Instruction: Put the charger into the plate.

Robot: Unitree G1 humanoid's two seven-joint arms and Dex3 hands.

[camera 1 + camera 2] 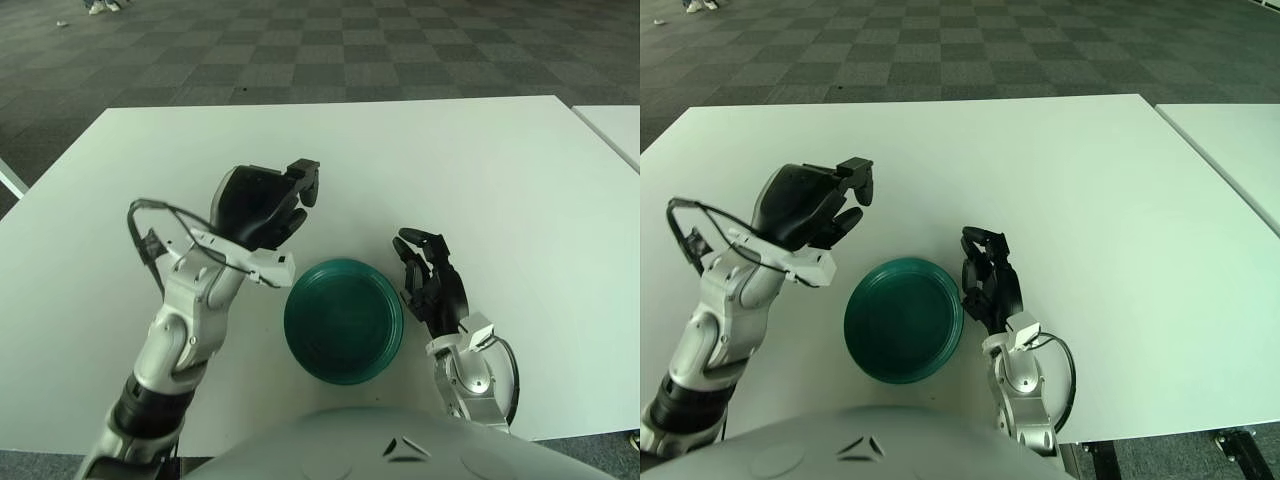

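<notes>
You see the green plate sitting on the white table, close to the robot. The left hand is up above the table at about 10 o'clock from the plate. Its fingers are curled a little and hold nothing you can see. The right hand is just beside the plate at 3 o'clock, fingers loose and holding nothing. You cannot see the charger; the left hand may hide it.
</notes>
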